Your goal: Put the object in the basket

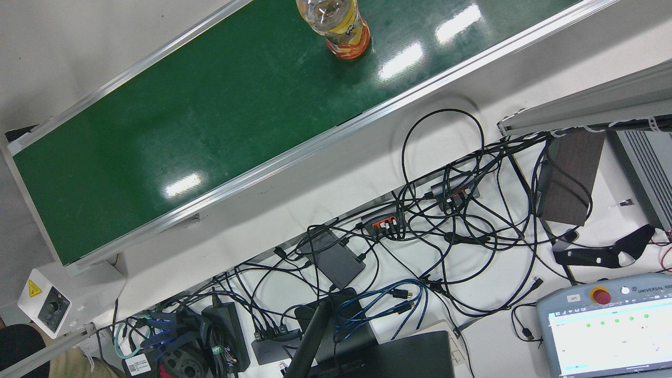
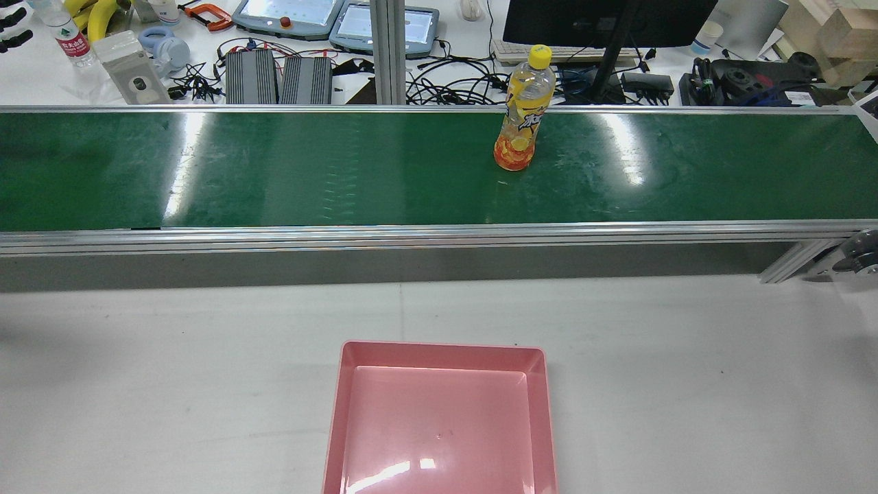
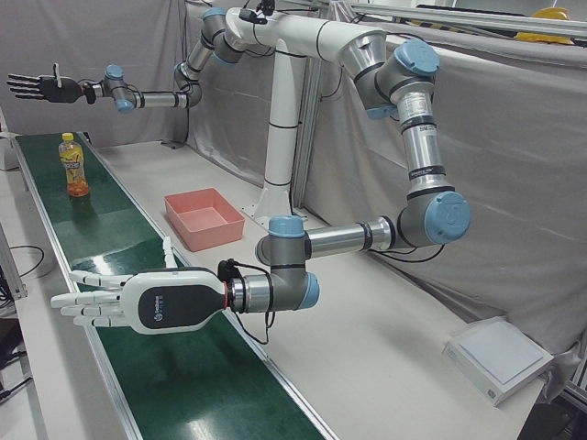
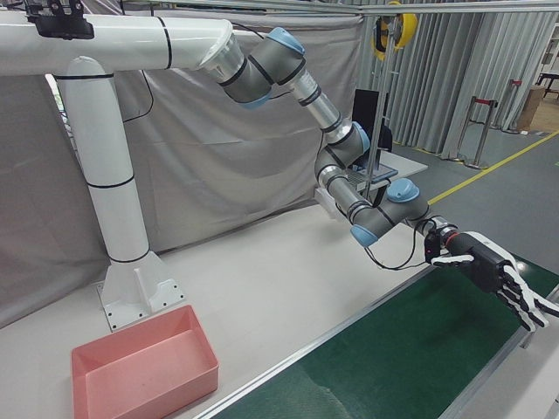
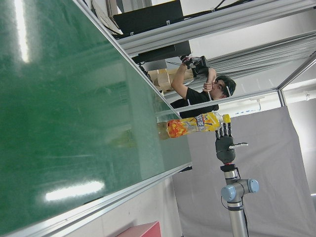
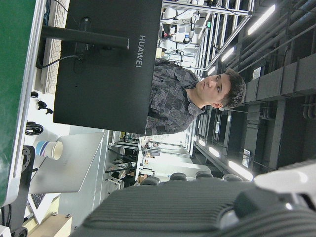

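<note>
While the bottle (image 2: 524, 110) stands upright on the green conveyor (image 2: 274, 171), untouched, both hands (image 3: 138, 301) (image 4: 493, 271) hover with fingers spread, holding nothing; the pink basket (image 2: 439, 357) on the tabletop is empty.

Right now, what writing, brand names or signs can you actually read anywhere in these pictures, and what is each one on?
"HUAWEI": on the back of the black monitor, right hand view.
"UNIVERSAL RO…", cut off by the frame edge: on the teach pendant, front view.
Yellow triangular warning sign: on the white control box at the conveyor's end.
Label on the orange drink bottle: too blurred to read.
Red label on the water bottle: too small to read.
Pendant screen text: too small.
</note>
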{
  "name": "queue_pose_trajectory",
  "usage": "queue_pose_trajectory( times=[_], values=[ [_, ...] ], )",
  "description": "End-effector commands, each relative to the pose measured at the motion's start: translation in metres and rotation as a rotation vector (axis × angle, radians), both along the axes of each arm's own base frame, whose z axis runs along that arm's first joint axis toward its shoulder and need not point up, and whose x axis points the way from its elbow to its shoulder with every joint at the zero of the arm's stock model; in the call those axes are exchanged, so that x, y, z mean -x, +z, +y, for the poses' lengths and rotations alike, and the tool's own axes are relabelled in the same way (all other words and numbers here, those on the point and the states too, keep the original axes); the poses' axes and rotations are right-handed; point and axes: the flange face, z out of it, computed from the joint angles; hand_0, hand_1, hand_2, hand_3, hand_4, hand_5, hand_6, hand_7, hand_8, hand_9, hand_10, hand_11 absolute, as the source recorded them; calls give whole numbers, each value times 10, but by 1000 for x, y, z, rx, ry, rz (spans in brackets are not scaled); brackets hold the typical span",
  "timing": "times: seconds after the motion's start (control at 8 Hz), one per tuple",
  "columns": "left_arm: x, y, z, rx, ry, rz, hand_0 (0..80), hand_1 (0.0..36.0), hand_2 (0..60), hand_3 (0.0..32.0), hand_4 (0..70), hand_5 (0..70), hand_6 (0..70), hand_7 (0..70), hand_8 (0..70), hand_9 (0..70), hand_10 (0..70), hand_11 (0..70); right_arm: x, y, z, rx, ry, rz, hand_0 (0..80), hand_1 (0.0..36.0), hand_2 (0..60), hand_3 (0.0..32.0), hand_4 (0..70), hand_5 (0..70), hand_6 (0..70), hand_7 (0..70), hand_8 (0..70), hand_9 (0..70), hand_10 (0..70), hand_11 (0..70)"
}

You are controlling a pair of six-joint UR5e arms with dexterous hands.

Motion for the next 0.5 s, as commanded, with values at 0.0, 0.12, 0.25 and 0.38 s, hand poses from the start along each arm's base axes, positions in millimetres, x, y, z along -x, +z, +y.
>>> queue_pose_trajectory(
  times=[0.0,0.12,0.25,0.38],
  values=[
    [-2,3,2,15,3,-6,503,88,0,0,169,125,0,0,49,78,62,102,0,0,0,0,0,0,0,0,0,0,0,0,0,0,0,0,0,0],
    [-1,3,2,17,1,-7,499,82,0,0,170,110,0,0,50,82,64,104,0,-1,0,-2,0,-2,0,0,0,0,0,0,0,0,0,0,0,0],
    [0,2,1,14,0,-6,498,82,0,0,171,85,0,0,49,82,67,109,0,0,0,0,0,-2,0,0,0,0,0,0,0,0,0,0,0,0],
    [1,2,1,14,-2,-6,493,76,0,0,157,64,0,0,43,66,62,100,0,-1,0,-2,0,-2,0,0,0,0,0,0,0,0,0,0,0,0]
  ],
)
